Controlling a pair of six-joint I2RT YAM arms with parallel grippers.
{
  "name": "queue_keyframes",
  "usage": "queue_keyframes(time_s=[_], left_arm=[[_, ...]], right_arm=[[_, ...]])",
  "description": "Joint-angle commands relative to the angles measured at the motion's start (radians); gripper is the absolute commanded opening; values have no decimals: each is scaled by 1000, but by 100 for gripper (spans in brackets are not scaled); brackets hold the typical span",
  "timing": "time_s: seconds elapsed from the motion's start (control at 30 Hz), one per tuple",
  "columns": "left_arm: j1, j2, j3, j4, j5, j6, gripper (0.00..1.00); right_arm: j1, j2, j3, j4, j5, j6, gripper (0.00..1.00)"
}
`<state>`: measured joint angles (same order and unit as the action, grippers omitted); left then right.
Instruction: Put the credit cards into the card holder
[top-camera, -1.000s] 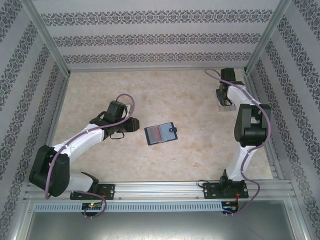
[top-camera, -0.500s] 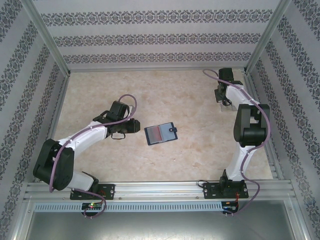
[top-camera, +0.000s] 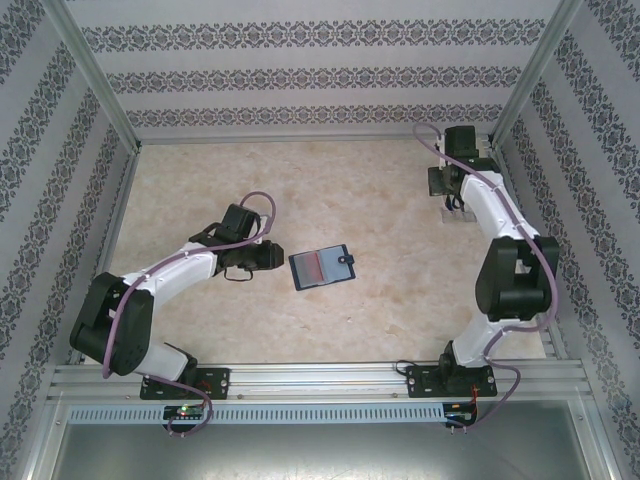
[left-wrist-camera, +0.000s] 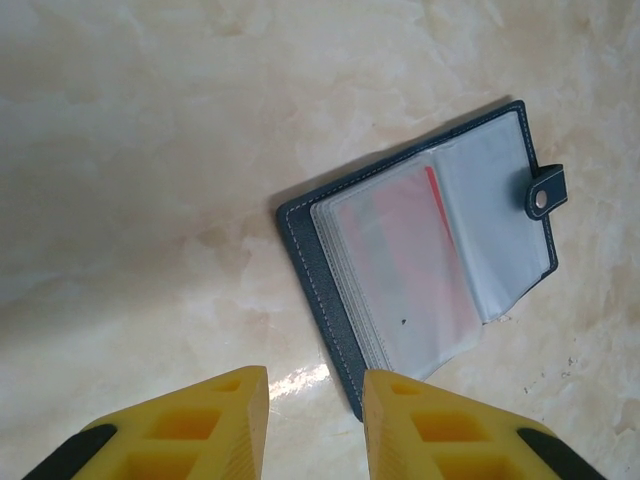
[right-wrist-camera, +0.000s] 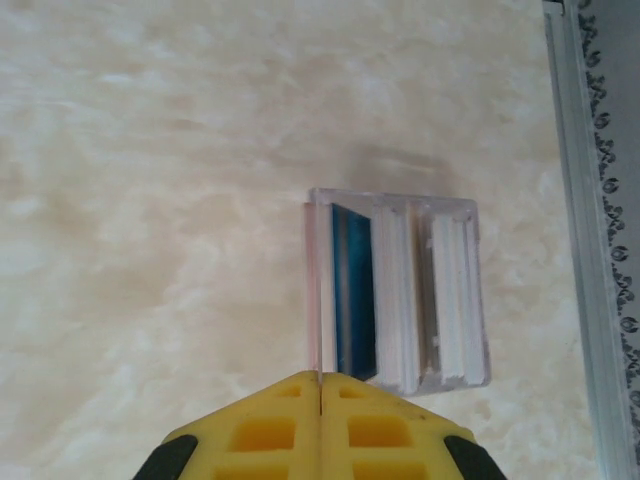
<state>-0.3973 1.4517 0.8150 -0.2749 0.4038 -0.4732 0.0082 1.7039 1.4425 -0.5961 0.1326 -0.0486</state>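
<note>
Left wrist view looks down on the small dark navy-blue folding card holder (left-wrist-camera: 487, 225), which lies opened flat on the pale marbled table (left-wrist-camera: 150, 150), near its middle, with its clear plastic sleeves facing up. A thin red plastic credit card (left-wrist-camera: 395, 235) is already tucked in one sleeve, showing through the film. The strap with the light snap button (left-wrist-camera: 543, 192) hangs loose off the far edge, so the book is free to receive more cards. The left pincer (left-wrist-camera: 315, 425) hovers just beside the holder's near corner with its yellow fingers parted and nothing between them, probably placed to steady the cover or lift a sleeve.

Over by the far right side of the table, the right pincer (right-wrist-camera: 320, 395) is clenched, pads pressed together, directly above a clear slotted plastic case (right-wrist-camera: 440, 290) that stands beside the metal frame rail (right-wrist-camera: 575, 200). A dark blue credit card (right-wrist-camera: 353, 295) stands on edge in one slot, likely so that it can be pinched from above.

A pale, pinkish sliver runs from the closed fingertips along the case's left wall. Whether that is a card nipped edge-on or just the wall itself, I cannot tell. How many sleeves are filled is also unclear.
</note>
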Motion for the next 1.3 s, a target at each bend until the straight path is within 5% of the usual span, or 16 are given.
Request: queue_keyframes(time_s=[0.0,0.13,0.33,0.57,0.7,1.27], left_arm=[[-3,5,-9,31,26,-16,32],[-19,31,-32,87,50,-3,32],[-52,72,-53,187,54,-31,31],[-93,192,-9,219,60,-48,31],[-98,247,7,253,99,-124,31],[-111,294,-19,267,18,-174,24]], right_arm=[[45,-69,-42,-99,-78,62,0],[114,-163,-165,-71,-242,127,0],[223,-206,-399,142,-774,287,0],[297,-95,-488,351,-1024,402,0],[305,8,-425,276,-1092,376,0],[312,157,-405,242,-1049,356,0]])
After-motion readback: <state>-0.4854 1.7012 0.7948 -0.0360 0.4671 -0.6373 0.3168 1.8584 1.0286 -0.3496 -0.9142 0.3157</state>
